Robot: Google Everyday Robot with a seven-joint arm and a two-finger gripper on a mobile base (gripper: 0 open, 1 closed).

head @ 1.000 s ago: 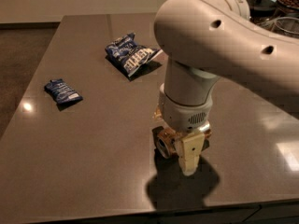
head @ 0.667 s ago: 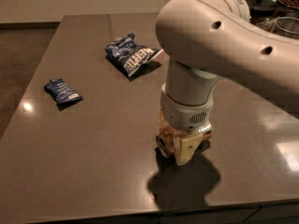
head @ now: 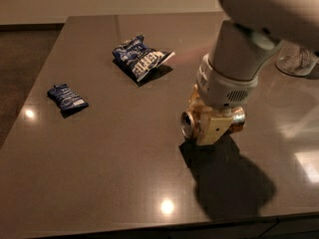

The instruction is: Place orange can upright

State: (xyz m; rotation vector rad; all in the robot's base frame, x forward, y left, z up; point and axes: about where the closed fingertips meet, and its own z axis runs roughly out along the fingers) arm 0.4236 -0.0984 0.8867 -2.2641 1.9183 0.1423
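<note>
The orange can (head: 191, 124) lies on its side at the table's centre-right, its silver top facing left and its other end (head: 238, 119) sticking out to the right. My gripper (head: 212, 127) comes down from the upper right and is shut on the can's middle, with a cream finger (head: 215, 129) across the front of it. The can is level with the tabletop or just above it; I cannot tell whether it touches.
A large blue snack bag (head: 140, 58) lies at the back centre and a small blue bag (head: 66, 97) at the left. A clear glass object (head: 297, 59) stands at the right edge. The dark table (head: 114, 173) ends close in front.
The gripper has moved back and to the right, and the can now shows lying sideways between the fingers. The bags have not moved.
</note>
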